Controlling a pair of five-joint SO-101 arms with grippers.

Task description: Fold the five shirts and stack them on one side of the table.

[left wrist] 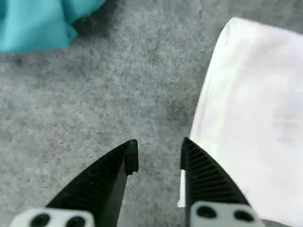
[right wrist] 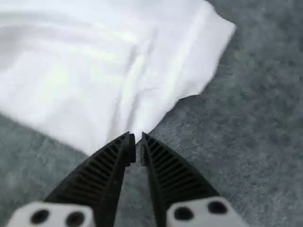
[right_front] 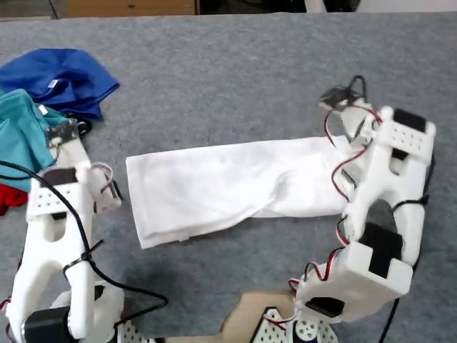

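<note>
The grey worktop (right_front: 235, 64) carries a white shirt (right_front: 228, 189), folded into a long band, at its centre. A blue shirt (right_front: 61, 78), teal shirt (right_front: 21, 132) and red shirt (right_front: 7, 196) lie crumpled along the left edge. The left pincer (left wrist: 158, 158) is released, beside the band's left end. The right pincer (right wrist: 137, 146) is clenched, empty, at the right end.

White plastic arms (right_front: 53, 221), black ribbed jaws, black motors (right_front: 384, 251), red-and-black cables (right_front: 330, 131).
</note>
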